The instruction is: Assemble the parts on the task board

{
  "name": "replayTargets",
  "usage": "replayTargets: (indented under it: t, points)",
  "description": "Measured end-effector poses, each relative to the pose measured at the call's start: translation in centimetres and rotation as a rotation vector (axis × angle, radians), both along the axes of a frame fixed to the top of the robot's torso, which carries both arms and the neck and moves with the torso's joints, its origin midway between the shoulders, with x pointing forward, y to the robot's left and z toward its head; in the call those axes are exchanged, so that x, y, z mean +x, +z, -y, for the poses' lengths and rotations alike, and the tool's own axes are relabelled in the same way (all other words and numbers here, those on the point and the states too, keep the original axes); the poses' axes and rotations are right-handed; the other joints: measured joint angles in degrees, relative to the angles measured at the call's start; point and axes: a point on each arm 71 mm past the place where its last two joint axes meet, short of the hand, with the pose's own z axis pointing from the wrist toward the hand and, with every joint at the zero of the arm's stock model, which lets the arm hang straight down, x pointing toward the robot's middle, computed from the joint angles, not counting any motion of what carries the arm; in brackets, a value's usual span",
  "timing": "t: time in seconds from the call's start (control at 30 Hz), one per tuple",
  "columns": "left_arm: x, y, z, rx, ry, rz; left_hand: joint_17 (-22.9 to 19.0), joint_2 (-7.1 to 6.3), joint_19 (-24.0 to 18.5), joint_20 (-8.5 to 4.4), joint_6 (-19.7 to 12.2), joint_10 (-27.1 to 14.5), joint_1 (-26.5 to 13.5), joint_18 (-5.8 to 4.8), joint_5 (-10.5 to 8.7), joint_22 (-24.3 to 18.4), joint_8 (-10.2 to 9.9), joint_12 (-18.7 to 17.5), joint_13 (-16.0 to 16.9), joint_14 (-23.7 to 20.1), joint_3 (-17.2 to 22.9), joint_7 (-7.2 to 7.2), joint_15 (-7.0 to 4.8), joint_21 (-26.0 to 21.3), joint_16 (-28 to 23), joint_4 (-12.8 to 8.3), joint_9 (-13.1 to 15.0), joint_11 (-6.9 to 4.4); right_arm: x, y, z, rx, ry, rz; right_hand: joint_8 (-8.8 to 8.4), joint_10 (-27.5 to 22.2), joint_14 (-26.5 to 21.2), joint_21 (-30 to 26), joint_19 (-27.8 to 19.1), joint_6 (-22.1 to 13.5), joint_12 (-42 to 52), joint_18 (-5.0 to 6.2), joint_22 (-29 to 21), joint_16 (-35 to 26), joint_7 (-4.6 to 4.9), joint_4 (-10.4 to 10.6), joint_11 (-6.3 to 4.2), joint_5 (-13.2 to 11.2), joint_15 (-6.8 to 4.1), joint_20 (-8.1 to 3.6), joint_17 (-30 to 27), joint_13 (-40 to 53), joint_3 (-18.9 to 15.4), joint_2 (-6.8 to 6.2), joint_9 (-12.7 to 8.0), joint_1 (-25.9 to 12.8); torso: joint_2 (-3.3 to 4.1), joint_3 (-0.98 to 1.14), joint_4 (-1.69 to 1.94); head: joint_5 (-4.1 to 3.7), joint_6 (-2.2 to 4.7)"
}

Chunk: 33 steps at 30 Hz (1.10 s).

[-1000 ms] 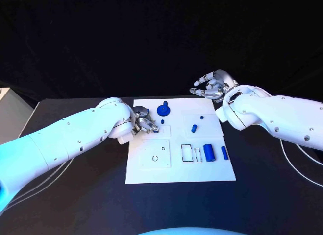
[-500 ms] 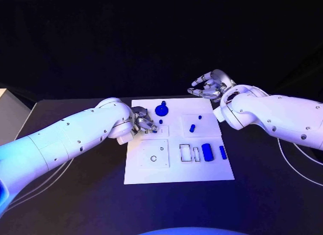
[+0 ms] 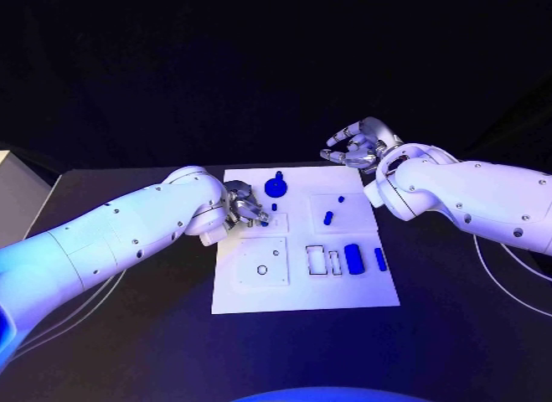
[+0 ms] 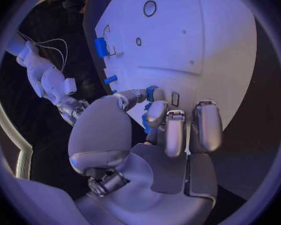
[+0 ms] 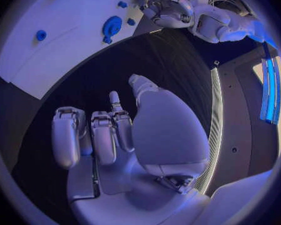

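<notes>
Task board (image 3: 302, 293): a white plate lying in the middle of the head view on the black table (image 3: 131, 335), running from the frame's centre down toward the lower middle.
Left hand (image 3: 250, 209): sitting at the board's left edge, just left of centre in the head view. In the left wrist view its fingers (image 4: 172, 130) are curling in over the board and closing on a small blue part (image 4: 152, 92) between thumb and fingertips; the part is pressing against or hovering just over the white surface, and I cannot tell which.
Right hand (image 3: 360, 144): hanging beyond the board's far right corner, upper right of centre in the head view, over the dark table. Its fingers (image 5: 103, 135) are bending loosely, spread apart, and holding nothing.
Round blue part (image 3: 277, 186): sitting near the board's far edge, upper centre of the head view, with a short stem pointing away from the robot.
Small blue pegs: one (image 3: 329, 218) lying in the square panel right of centre, a tinier one (image 3: 341, 200) just above it near the right arm.
Blue cylinders: a thick one (image 3: 354, 259) and a thin one (image 3: 379, 259) lying side by side at the board's right edge, beside two outlined rectangular recesses (image 3: 317, 260).
Lower left panel (image 3: 262, 265): a raised square showing a small round hole.
</notes>
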Motion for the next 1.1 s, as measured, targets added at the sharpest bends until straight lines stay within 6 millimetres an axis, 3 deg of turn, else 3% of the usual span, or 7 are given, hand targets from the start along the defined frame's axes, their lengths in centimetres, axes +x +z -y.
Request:
replayTargets:
  t: [0.73,1.1]
  points:
    - [0.11,0.02,0.09,0.015,-0.004,0.014,0.0,-0.38,0.2,-0.21,0.8,0.0,-0.4,0.00,-0.96,0.0,-1.7,0.0,0.2,0.2,-2.1,-0.70,-0.21,-0.2,0.0,-2.1,0.1,-0.02,-0.03,-0.07,0.04,-0.001,0.001,-0.002,0.00,0.0,0.0,0.0,0.0,0.0,0.0,0.00,0.0,0.0,0.00,0.0,0.00,0.0,0.00,0.00,0.0,0.0,0.0,0.00,0.0,0.0,-0.07,0.02,0.00,-0.03,-0.17]
    - [0.13,-0.06,-0.03,0.026,-0.004,0.021,0.0,-0.74,0.2,-0.20,1.9,-0.2,-0.7,0.00,-2.21,0.0,-2.5,0.0,0.4,0.2,-8.8,-0.98,-0.20,-0.2,0.0,1.3,0.5,-0.23,-0.05,-0.09,0.11,-0.001,0.000,-0.002,0.00,0.0,0.0,-0.3,0.0,0.0,0.0,0.00,0.0,0.0,0.00,-0.2,0.00,0.0,0.00,0.00,0.0,0.0,0.2,0.00,0.0,0.0,-0.10,0.01,0.00,0.23,-0.21]
